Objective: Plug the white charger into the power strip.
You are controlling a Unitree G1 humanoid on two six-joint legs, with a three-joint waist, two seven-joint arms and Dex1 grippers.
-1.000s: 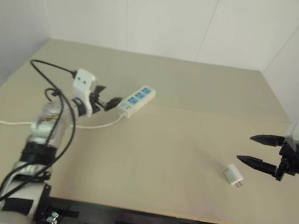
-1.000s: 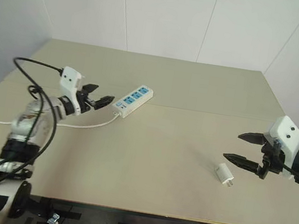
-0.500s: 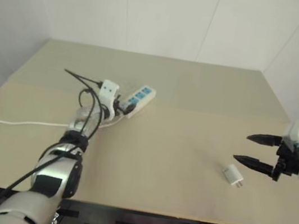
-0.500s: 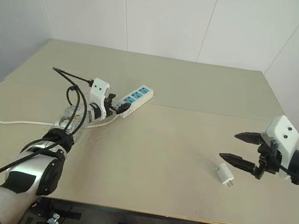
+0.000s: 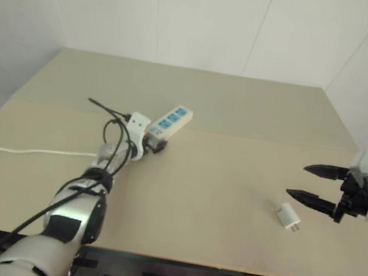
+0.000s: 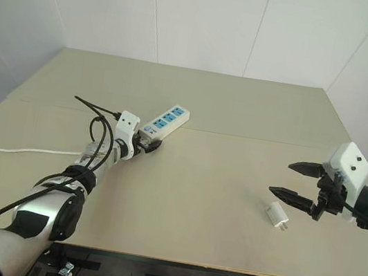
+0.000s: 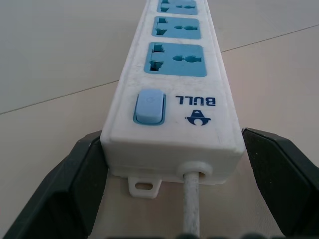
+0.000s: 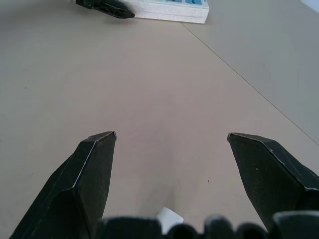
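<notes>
The power strip [image 5: 170, 120], a long white bar with blue socket panels, lies slantwise left of the table's middle. My left gripper [image 6: 146, 144] is open at its cord end. In the left wrist view one black finger [image 7: 75, 189] stands on each side of the strip's [image 7: 174, 84] switch end, close against its sides. The white charger [image 5: 288, 216] lies on the table at the right, prongs toward the front edge. My right gripper [image 5: 298, 181] hovers open just right of and above the charger, holding nothing. The right wrist view catches only a corner of the charger [image 8: 169, 219].
The strip's thin white cord [image 5: 28, 152] runs left along the table to its left edge. Black cables loop over my left arm. A seam [image 5: 260, 140] crosses the tan table. White walls close the back and the right side.
My left arm has swung down and to the right, bringing its open gripper from beside the cord to the strip's cord end, where its fingers now straddle the strip. The right gripper has stayed still.
</notes>
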